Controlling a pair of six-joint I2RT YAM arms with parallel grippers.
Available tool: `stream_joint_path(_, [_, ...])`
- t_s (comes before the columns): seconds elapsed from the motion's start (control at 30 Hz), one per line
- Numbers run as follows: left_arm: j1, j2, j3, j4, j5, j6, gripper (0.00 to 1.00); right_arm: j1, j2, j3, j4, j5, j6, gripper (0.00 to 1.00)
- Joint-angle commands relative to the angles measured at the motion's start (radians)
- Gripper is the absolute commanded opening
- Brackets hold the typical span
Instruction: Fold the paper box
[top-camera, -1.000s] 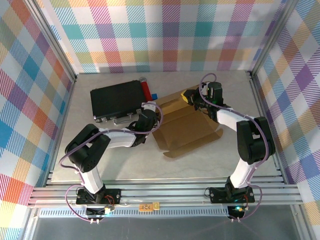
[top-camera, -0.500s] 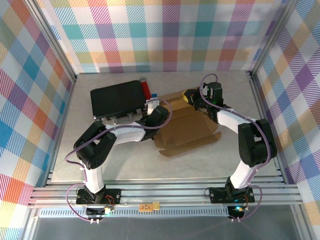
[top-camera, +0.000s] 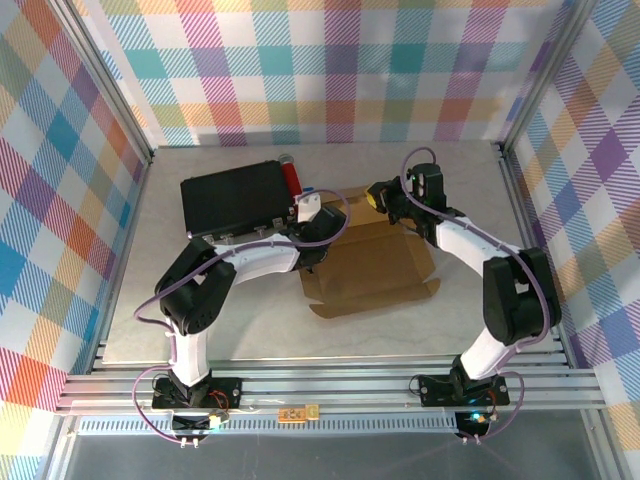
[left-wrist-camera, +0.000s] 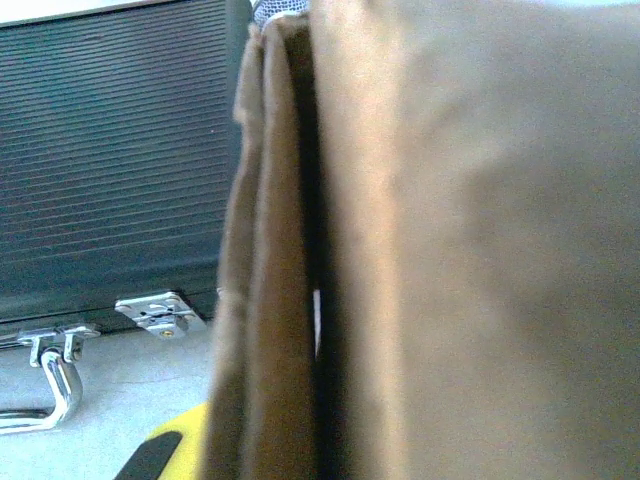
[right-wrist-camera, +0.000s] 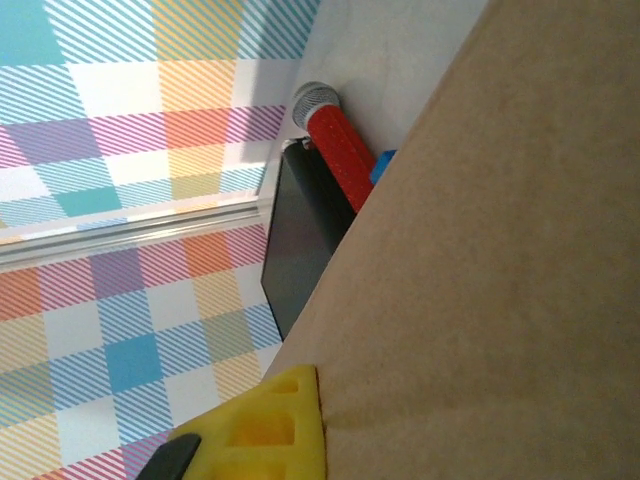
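Note:
The brown paper box (top-camera: 368, 262) lies partly folded in the middle of the table, its near tabs flat. My left gripper (top-camera: 318, 243) is at the box's left edge. In the left wrist view several upright cardboard layers (left-wrist-camera: 290, 300) stand between the jaws, one yellow finger (left-wrist-camera: 165, 450) is against them and the other is hidden. My right gripper (top-camera: 383, 198) is at the box's far edge. In the right wrist view its yellow finger (right-wrist-camera: 265, 430) presses on the cardboard (right-wrist-camera: 480, 280), which hides the other finger.
A black flat case (top-camera: 232, 198) with metal latches (left-wrist-camera: 155, 310) lies at the back left, close to the box. A red cylinder (top-camera: 292, 178) rests at the case's right end. Plaid walls enclose the table on three sides.
My left gripper stayed at the box's left edge. The box shifted left and toward me and now sits squarer. My right gripper stayed at the far edge.

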Motion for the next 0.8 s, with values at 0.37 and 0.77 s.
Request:
stream_joint_path(0.37, [0.043,-0.241,-0.24,0.166,0.033,0.428,0.0,-0.157,-0.265,0.253,-0.621,0.05,-0.206,0.61])
stream_joint_path(0.77, [0.044,-0.309,-0.263,0.143,0.039,0.433,0.0,-0.221,-0.067,0.378,-0.768,0.034,-0.442,0.53])
